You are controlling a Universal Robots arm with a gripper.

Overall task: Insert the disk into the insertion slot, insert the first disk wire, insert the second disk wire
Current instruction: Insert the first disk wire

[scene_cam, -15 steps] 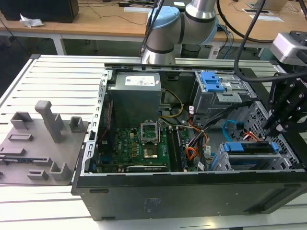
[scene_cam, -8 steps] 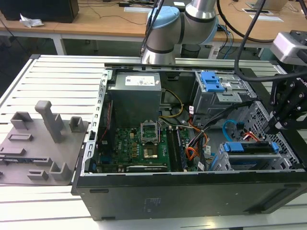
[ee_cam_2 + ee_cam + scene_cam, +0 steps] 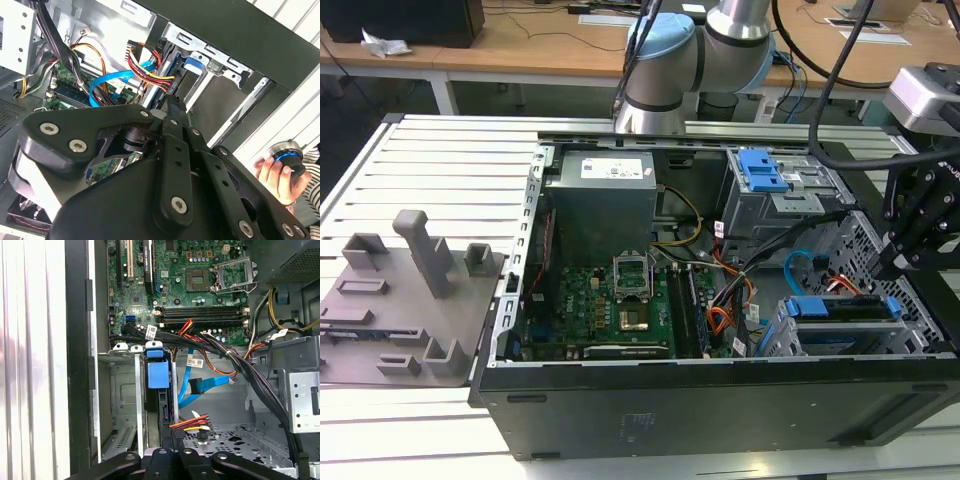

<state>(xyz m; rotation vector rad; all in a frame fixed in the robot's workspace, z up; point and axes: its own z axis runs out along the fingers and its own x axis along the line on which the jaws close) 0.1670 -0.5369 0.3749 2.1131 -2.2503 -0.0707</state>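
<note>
Lying on its side on the slatted counter (image 3: 440, 150), the open computer case (image 3: 620, 400) was seen in the exterior view with the disk (image 3: 840, 308) seated in the insertion slot (image 3: 775, 335) at the view's right, its blue carrier uppermost. The black hand (image 3: 882, 268) hung just over the disk's far end. The second disk wire (image 3: 798, 268) looped in the bay between the motherboard (image 3: 610, 300) and the slot. A grey fixture (image 3: 410, 290) stood on the counter at the view's left.

In the second wrist view the hand (image 3: 172, 105) had its fingers (image 3: 175, 125) drawn narrow, the tips at the dark plug of the first disk wire (image 3: 150, 70), a red, yellow and black bundle. Whether they pinched that plug could not be told. The light-blue cable (image 3: 107, 80) curved behind it. A person's hand (image 3: 272, 175) held a round black knob (image 3: 286, 154) outside the case.

In the first wrist view the disk (image 3: 162, 410) stood edge-on inside the slot (image 3: 125, 390). The bundle's plug (image 3: 175, 426) met the disk's edge. The second disk wire (image 3: 186, 385) hung beside the disk, its dark plug apart from it.
</note>
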